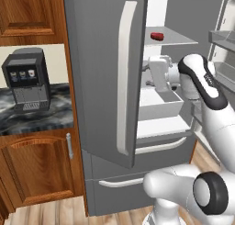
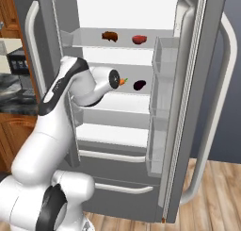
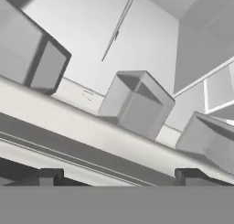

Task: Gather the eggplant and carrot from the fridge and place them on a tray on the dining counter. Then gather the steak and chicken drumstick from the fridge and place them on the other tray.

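The fridge [image 2: 188, 131] stands with both doors open. On its top shelf lie the golden-brown chicken drumstick [image 2: 109, 36] and the red steak [image 2: 139, 39], which is also seen in the left base view [image 1: 157, 36]. One shelf lower sit the dark purple eggplant [image 2: 139, 85] and the carrot [image 2: 124, 81], its left part hidden behind my wrist [image 2: 113, 79]. My arm reaches into the fridge at that shelf's height, left of the carrot. In the hand view my gripper [image 3: 119, 176] is open, with nothing between its fingertips [image 3: 50, 175], and faces grey fridge walls and bins.
The left fridge door [image 1: 98, 59] juts out close beside my arm. A white bin [image 1: 158, 104] sits below my hand. Door bins [image 2: 162, 84] line the right door. A coffee machine [image 1: 27, 79] stands on a marbled counter [image 1: 46, 114] to the left.
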